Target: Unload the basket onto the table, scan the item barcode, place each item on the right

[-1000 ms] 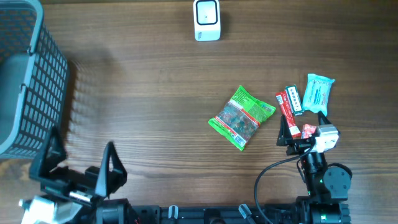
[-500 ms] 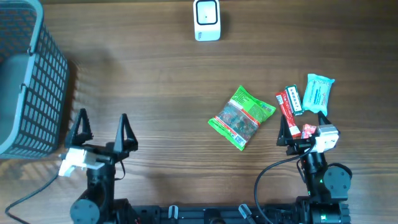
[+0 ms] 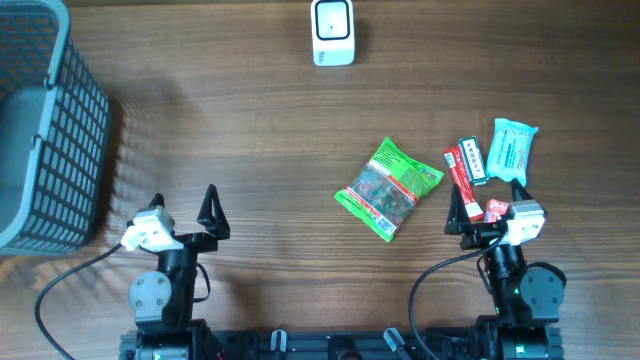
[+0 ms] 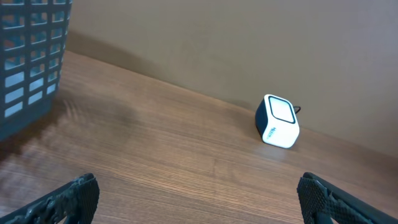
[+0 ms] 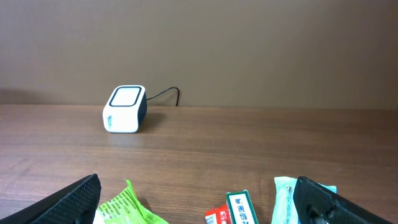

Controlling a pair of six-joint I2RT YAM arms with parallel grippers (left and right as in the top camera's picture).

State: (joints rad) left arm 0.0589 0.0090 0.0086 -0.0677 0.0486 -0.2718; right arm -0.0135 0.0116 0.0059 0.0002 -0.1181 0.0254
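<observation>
A green snack bag [image 3: 389, 187] lies right of the table's middle, with a red and green stick pack [image 3: 466, 165] and a teal packet [image 3: 513, 150] further right. The white barcode scanner [image 3: 332, 32] stands at the far edge. My right gripper [image 3: 487, 200] is open and empty, just short of the stick pack. Its wrist view shows the bag [image 5: 127, 208], stick pack [image 5: 239, 208] and teal packet [image 5: 285, 202] low between its fingertips, with the scanner [image 5: 124, 109] beyond. My left gripper [image 3: 185, 205] is open over bare wood at the front left, facing the scanner [image 4: 278, 121].
A grey mesh basket [image 3: 40, 130] fills the far left; its corner shows in the left wrist view [image 4: 28, 56]. The scanner's cable runs off behind it toward the wall. Black cables loop at the front edge by both arm bases.
The left arm has swung from the front left corner rightward and now points straight up the table. The right arm and the items have not moved.
</observation>
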